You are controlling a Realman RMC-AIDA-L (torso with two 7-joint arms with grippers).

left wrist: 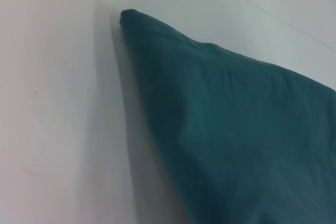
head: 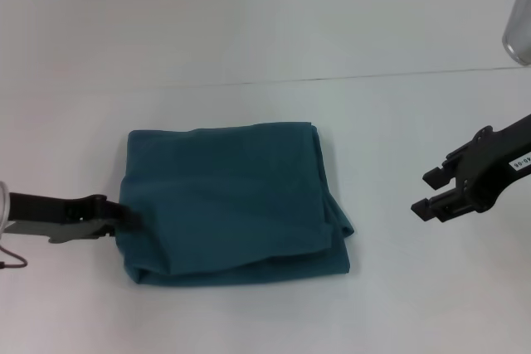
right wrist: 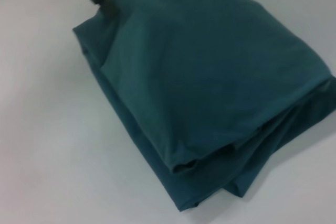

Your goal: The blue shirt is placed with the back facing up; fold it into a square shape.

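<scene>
Near edge first: the blue shirt lies on the white counter, centre-front of me, already folded down into a thick, roughly square bundle. The near edge is uneven. Lower layers stick out past the top layer along the front and at the near right corner, and the right wrist view shows loose stacked folds there.

My left pincer is low at the shirt's left edge, tips at the fabric. It looks closed or nearly closed on the edge layer, but the tips merge with the cloth, so I cannot tell if it's gripping. The left wrist view shows only the shirt's far-left corner and bare counter.

My right pincer hangs off to the right, well apart from the shirt, fingers parted, holding nothing.

Farther back: bare counter, a faint seam line, and a clear object at the far right that I can't identify.

Judgement: the main folds are done. What's left is squaring the offset right/front layers and releasing on the left.
</scene>
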